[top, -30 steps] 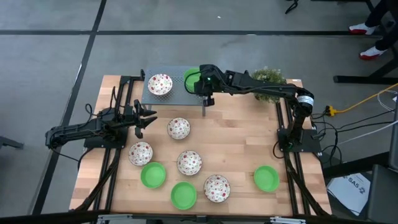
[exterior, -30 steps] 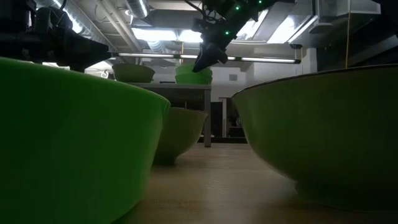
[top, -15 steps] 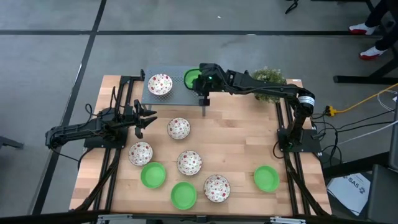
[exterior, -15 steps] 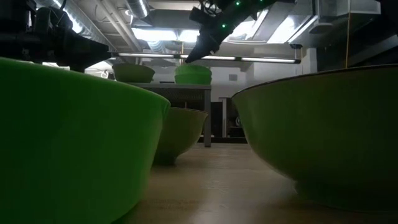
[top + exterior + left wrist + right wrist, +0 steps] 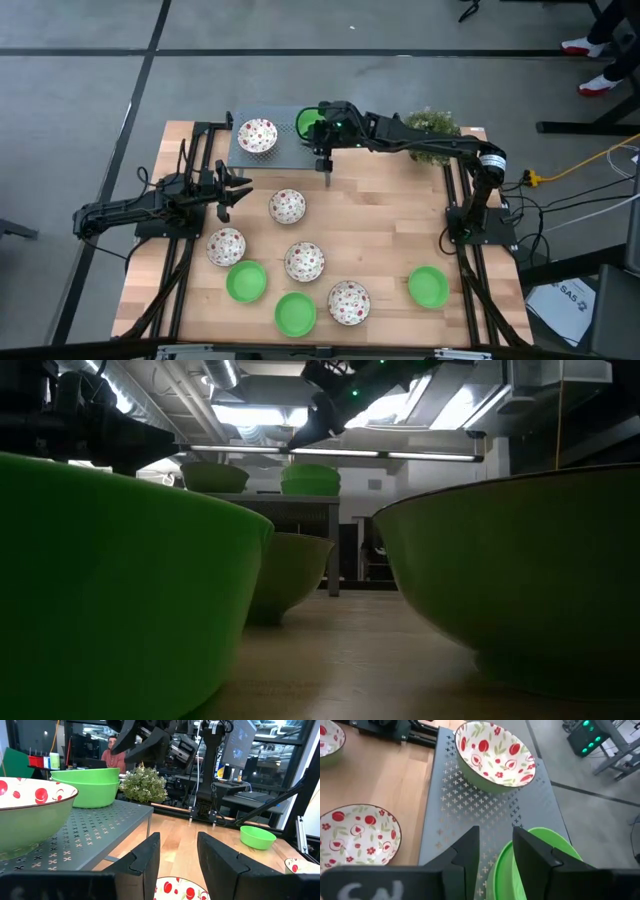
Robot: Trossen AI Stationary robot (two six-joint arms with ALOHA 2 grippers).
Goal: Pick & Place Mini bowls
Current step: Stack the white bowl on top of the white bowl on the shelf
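Two plain green mini bowls [image 5: 306, 122] sit stacked on a grey perforated stand [image 5: 275, 150], next to one speckled bowl [image 5: 257, 135]. My right gripper [image 5: 320, 130] hovers open above the green stack [image 5: 540, 870], its fingers [image 5: 467, 852] clear of the rim. Several speckled bowls [image 5: 287, 206] and three green bowls [image 5: 246, 281] rest on their bases on the wooden table. My left gripper [image 5: 177, 862] waits open near the table's left side, held level well above the tabletop, beside the stand.
A bushy potted plant [image 5: 432, 127] stands at the far right, behind the right arm. The stand [image 5: 85, 845] is raised on legs above the wooden table [image 5: 380, 225]. A green bowl [image 5: 428, 286] sits alone near the right edge. A person [image 5: 112, 752] is beyond the table.
My right gripper has risen from the rim of the green stack on the stand and drifted slightly toward the table's left. The green stack stays on the stand. My left arm has kept still.
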